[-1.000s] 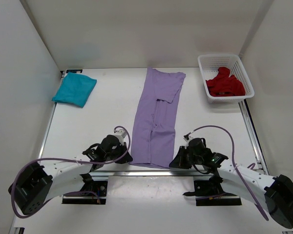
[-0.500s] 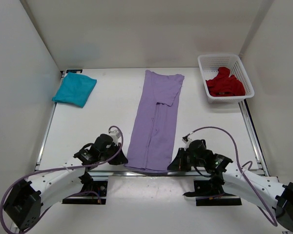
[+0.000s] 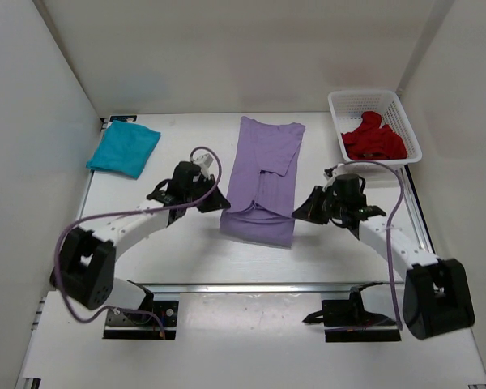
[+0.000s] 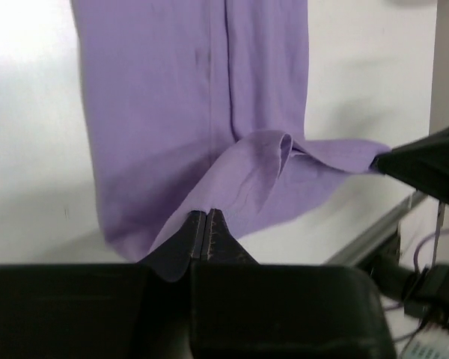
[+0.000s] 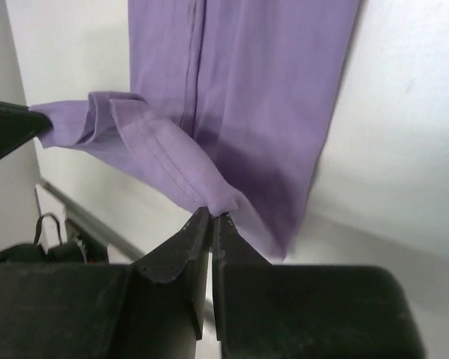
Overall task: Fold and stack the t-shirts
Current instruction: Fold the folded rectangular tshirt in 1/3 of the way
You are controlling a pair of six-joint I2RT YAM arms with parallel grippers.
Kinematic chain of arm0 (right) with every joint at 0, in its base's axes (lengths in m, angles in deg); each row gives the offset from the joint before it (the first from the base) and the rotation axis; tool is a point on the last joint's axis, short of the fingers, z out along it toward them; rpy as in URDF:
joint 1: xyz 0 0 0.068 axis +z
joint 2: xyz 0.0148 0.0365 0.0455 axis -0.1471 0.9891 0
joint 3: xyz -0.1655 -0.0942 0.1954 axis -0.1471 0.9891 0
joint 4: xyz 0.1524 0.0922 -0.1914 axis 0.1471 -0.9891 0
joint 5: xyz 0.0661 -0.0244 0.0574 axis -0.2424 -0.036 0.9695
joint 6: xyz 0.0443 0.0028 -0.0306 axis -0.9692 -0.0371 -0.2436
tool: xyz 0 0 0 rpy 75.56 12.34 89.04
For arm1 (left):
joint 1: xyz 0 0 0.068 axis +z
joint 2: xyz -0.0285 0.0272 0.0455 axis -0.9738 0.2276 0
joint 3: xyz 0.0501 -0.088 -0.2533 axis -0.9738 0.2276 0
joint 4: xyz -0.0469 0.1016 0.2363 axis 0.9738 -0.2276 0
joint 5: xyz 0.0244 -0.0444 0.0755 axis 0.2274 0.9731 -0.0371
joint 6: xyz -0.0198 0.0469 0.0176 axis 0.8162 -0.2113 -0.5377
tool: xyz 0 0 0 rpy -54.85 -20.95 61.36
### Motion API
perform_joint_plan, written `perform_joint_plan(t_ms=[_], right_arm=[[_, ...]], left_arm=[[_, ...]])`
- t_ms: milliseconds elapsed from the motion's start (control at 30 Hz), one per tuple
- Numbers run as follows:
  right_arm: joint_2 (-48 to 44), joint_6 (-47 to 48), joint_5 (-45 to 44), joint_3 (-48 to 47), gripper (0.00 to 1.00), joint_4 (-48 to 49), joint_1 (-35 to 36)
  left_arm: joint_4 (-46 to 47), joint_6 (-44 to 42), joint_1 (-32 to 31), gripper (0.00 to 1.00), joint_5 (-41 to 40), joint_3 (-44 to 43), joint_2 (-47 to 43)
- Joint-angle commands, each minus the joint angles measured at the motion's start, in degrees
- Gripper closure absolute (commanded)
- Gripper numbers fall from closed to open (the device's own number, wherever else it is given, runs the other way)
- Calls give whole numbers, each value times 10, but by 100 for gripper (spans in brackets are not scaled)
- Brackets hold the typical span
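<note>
We hold the lavender shirt by its near hem, one corner in each gripper. The left gripper is pressed shut on the left corner, with the cloth squeezed thin between its tips. The right gripper is pinched the same way on the right corner, just at the stitched edge.

The shirt is already a long narrow strip with its sleeves turned in, and it runs away from us down the middle of the table. We judge the step in hand to be the crosswise fold, hem toward collar. Gripping both corners at once lets the hem travel level so the fold lands square. The hem is not taut, though: between the two grips it sags and puckers into a small bunch, which could leave a crease.

The grippers flank the strip on either side, about midway along it. The raised hem hangs over the near part of the shirt, which doubles back under it, while the far end lies flat on the table beyond.

The teal shirt sits folded at the far left, well apart. The red shirt lies crumpled in the basket at the far right.
</note>
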Motion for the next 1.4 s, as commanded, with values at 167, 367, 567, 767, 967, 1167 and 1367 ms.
perform_joint_plan(t_ms=[167, 367, 567, 767, 967, 1167, 1367], right_arm=[[179, 47, 0, -136, 100, 82, -56], [274, 39, 7, -210, 100, 112, -76], [365, 48, 9, -302, 99, 103, -88], [425, 52, 15, -341, 94, 91, -96], [381, 52, 2, -350, 69, 71, -102], [260, 20, -33, -203, 69, 164, -58], [256, 23, -36, -123, 100, 175, 13]], left_arm=[[4, -12, 46, 100, -7, -216, 198], [2, 1, 71, 100, -12, -312, 302], [14, 11, 82, 100, -3, -363, 368], [62, 35, 99, 82, 25, -368, 401], [124, 57, 102, 66, 20, -301, 310], [200, 76, 55, 70, 5, -132, 200], [214, 85, 25, 75, 27, -69, 255]])
